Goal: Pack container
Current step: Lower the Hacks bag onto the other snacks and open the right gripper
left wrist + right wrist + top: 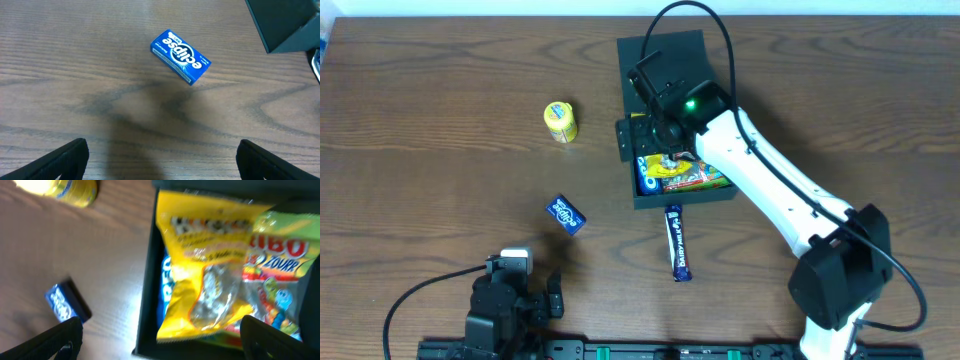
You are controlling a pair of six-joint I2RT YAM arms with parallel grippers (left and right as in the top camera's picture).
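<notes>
The container (705, 55) is a dark teal box on the table with its flap lid lying open behind it. Inside lie a yellow packet (210, 265), a green Haribo bag (280, 275) and a blue packet (165, 285). My right gripper (655, 130) hovers over the box's left side. In the right wrist view that gripper (160, 340) is open, straddling the container's left wall (147, 280) and gripping nothing. Low at the near edge, my left gripper (520, 275) is also open (162, 162) and empty. A blue Eclipse box (181, 56) lies ahead of it.
A purple chocolate bar (678, 243) lies just in front of the container. A small yellow can (560, 121) stands to its left. The Eclipse box (565, 214) sits between the can and the left arm. A container corner (285, 25) shows at the upper right in the left wrist view.
</notes>
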